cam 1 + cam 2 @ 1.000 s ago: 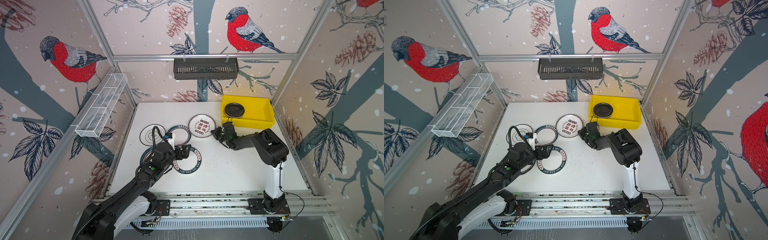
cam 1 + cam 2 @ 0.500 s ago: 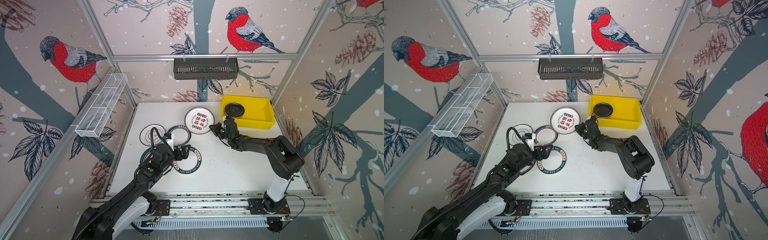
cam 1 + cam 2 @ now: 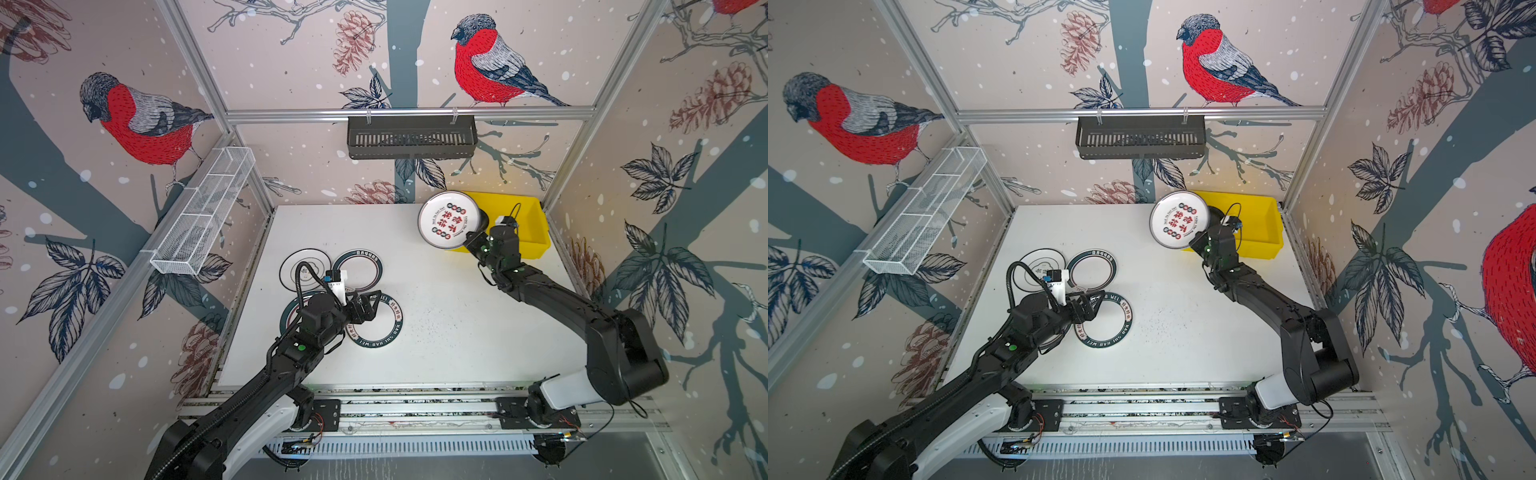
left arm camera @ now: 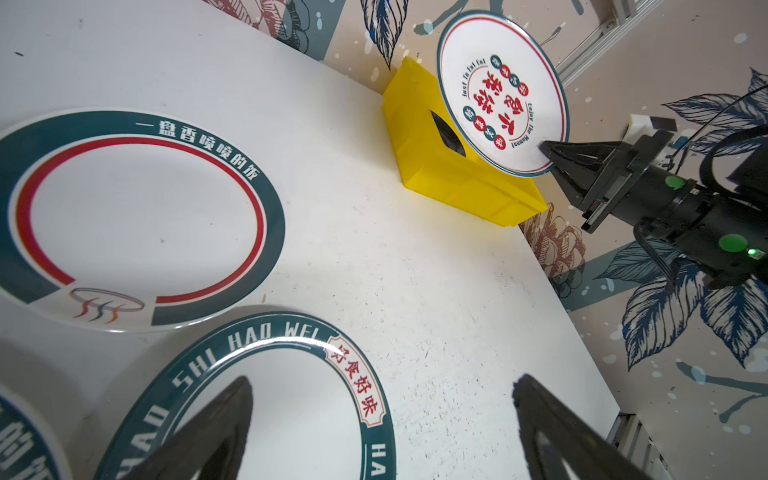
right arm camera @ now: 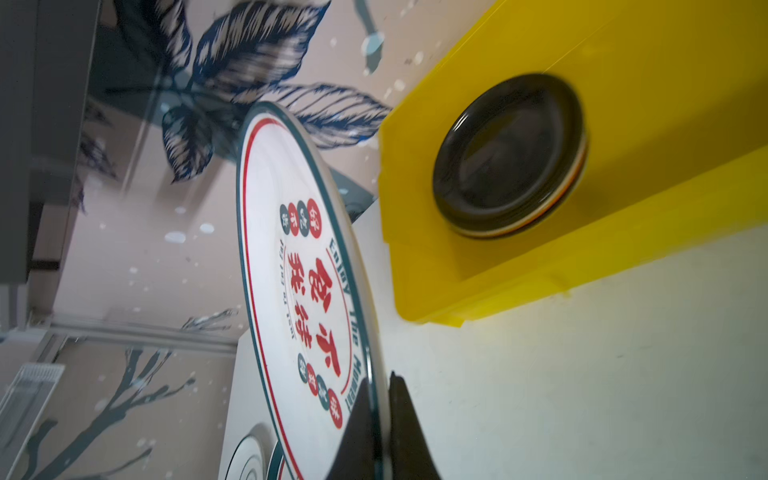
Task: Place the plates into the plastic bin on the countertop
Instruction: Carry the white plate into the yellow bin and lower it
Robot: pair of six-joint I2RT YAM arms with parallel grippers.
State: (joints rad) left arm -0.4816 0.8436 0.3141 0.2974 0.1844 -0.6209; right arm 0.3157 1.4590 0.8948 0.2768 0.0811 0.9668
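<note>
Within the last second the right gripper (image 3: 468,241) has raised the red-character plate (image 3: 449,224) off the table (image 3: 436,332) and carried it toward the far right corner. The plate now hangs tilted, face up toward the cameras, over the left end of the yellow bin (image 3: 528,232). The jaws are pinched tight on the plate's near rim, as the right wrist view shows. My read is that only lowering and letting go remain for this plate, which should land on the black plate (image 5: 507,153) topping a small stack already in the bin. The left gripper (image 3: 365,305) has stayed put with its jaws wide apart and nothing between them, low over the green-rimmed plate (image 3: 376,320) near the left edge. Three more plates remain on the table around it: the red-ringed plate (image 3: 357,270), the thin-lined white plate (image 3: 305,270) and a half-hidden plate (image 3: 291,316) under the arm. The held plate reads "Enjoy The Moment" and apparently "Just To Eat Eat" around large red characters. The green-rimmed plate reads "SHI HAO WEI", with 好食好味 in red on a pale label. The red-ringed plate's rim reads 一盘香喷喷的饭.
</note>
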